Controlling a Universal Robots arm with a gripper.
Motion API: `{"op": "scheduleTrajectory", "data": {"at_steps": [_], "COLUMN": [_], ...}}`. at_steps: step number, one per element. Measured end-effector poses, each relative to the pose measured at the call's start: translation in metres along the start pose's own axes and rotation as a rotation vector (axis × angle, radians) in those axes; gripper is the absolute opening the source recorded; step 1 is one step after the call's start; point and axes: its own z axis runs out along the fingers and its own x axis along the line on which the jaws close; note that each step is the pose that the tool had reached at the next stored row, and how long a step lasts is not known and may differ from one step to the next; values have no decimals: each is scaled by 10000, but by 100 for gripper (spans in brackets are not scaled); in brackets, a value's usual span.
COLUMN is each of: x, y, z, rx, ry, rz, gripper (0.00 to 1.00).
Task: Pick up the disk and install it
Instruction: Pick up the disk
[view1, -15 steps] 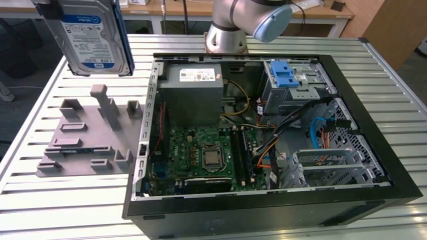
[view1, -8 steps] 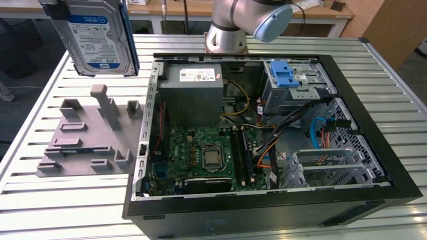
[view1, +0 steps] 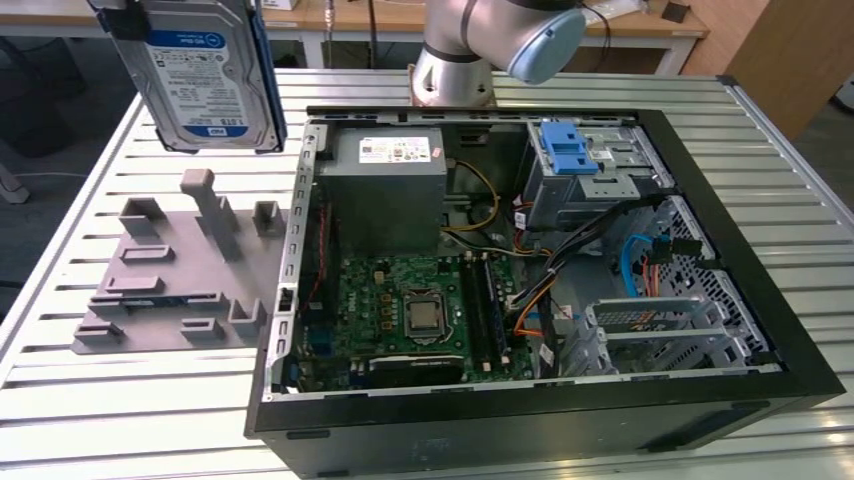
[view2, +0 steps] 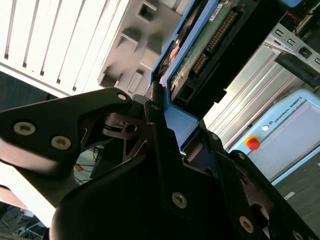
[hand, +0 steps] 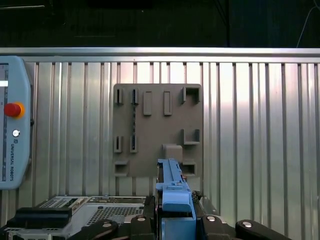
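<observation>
Fingers (view2: 159, 135) tight on the disk (view1: 200, 75), aloft

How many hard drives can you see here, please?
1: the disk, held between the fingers, hangs above the grey fixture plate at the exterior view's left, beside the open computer case. Others may be hidden inside the drive cage.

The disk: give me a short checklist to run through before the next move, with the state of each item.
1. Grip: jaws shut on the disk at its blue bracket, in both wrist views: ok.
2. Disk off the grey fixture, hanging above it: ok.
3. Computer case open, inside facing up: ok.
4. Drive cage slot free: cannot tell.
5. Cables clear of the cage's opening: cannot tell.
</observation>
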Motion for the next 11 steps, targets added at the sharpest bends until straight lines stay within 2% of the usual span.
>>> {"op": "scheduleTrajectory", "data": {"at_steps": [11], "x": [0], "y": [-107], "z": [-3], "rx": [0], "ry": [-1], "rz": [1], "gripper": [36]}}
